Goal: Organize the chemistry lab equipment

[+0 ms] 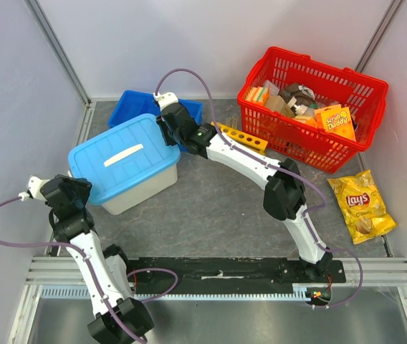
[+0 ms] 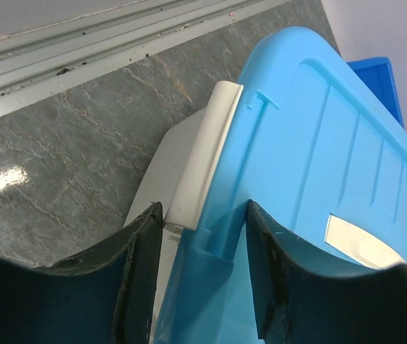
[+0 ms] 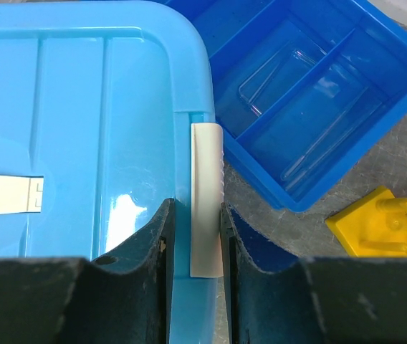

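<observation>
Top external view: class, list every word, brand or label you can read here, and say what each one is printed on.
"Lay's": on the yellow chip bag.
"Scrub Daddy": on the orange pack in the red basket.
The smaller print under the logo on the chip bag and the print on the other packs in the basket are too small to read.
The blue-lidded bin shows no text.

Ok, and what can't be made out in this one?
Storage box contents: every view, the blue lid covers them.
Blue tray: top view, right arm and box hide most of it.
Yellow rack: top view, arm overlaps one end; right wrist view, frame edge cuts it.
Left gripper: top view, hidden under its wrist; wrist view, contact with the white latch unclear.
</observation>
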Motion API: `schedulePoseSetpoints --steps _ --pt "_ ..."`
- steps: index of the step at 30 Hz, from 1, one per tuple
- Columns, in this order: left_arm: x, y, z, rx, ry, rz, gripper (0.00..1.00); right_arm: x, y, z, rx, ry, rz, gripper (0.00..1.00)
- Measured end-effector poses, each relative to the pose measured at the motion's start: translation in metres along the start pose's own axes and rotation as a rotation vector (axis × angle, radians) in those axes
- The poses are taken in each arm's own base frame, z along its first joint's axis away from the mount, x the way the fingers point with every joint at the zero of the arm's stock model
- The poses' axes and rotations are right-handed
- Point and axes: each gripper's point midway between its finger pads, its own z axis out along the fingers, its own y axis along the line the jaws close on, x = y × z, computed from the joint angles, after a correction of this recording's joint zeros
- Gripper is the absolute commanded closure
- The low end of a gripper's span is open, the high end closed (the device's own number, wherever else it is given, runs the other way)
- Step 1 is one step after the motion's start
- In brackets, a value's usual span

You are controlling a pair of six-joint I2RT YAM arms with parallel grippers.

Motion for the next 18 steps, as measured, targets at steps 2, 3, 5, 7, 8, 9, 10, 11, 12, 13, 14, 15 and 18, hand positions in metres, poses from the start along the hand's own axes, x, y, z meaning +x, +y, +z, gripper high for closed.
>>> schedulePoseSetpoints --steps 2,3,5,7,8,9,10,11,12,13,14,15,18 --pt "-0.0015 -0.0008 0.0009 -0.001 0.004 0.022 0.63 0.0 0.0 0.0 0.0 0.0 -0.001 0.67" --pt "-0.0025 -0.001 0.0011 -0.002 0.005 0.037 0.64 -0.0001 -0.0001 0.0 0.0 0.0 -0.002 0.67" --pt "-0.0037 -0.0011 0.0016 -0.003 0.008 0.061 0.66 -0.0003 0.0 0.0 -0.001 -0.001 -0.004 0.67" --pt "-0.0046 -0.0017 0.003 -0.006 0.015 0.085 0.68 -0.0003 0.0006 0.0 -0.004 -0.001 -0.007 0.67" --pt "-0.0053 -0.0023 0.0039 -0.007 0.019 0.096 0.69 -0.0004 0.0007 0.0 -0.005 -0.001 -0.008 0.67" --pt "-0.0058 -0.0026 0.0052 -0.01 0.024 0.106 0.7 -0.0005 0.0007 0.0 -0.005 -0.002 -0.009 0.67" --pt "-0.0067 -0.0032 0.0064 -0.012 0.028 0.114 0.71 -0.0005 0.0007 0.0 -0.005 -0.002 -0.01 0.67" --pt "-0.0073 -0.0038 0.0073 -0.012 0.031 0.123 0.72 -0.0005 0.0007 0.0 -0.005 -0.002 -0.01 0.67" --pt "-0.0076 -0.0045 0.0084 -0.013 0.035 0.133 0.74 -0.0005 0.0007 0.0 -0.005 -0.002 -0.01 0.67" --pt "-0.0083 -0.0054 0.0093 -0.013 0.038 0.148 0.76 -0.0004 0.0007 0.0002 -0.005 -0.002 -0.01 0.67" --pt "-0.0084 -0.0058 0.0094 -0.012 0.039 0.152 0.77 -0.0004 0.0007 0.0002 -0.005 -0.002 -0.01 0.67" --pt "-0.0086 -0.0062 0.0097 -0.012 0.039 0.163 0.79 -0.0004 0.0007 0.0002 -0.005 -0.002 -0.01 0.67" --pt "-0.0094 -0.0078 0.0097 -0.014 0.036 0.194 0.85 -0.0003 0.0007 0.0003 -0.005 -0.002 -0.012 0.67"
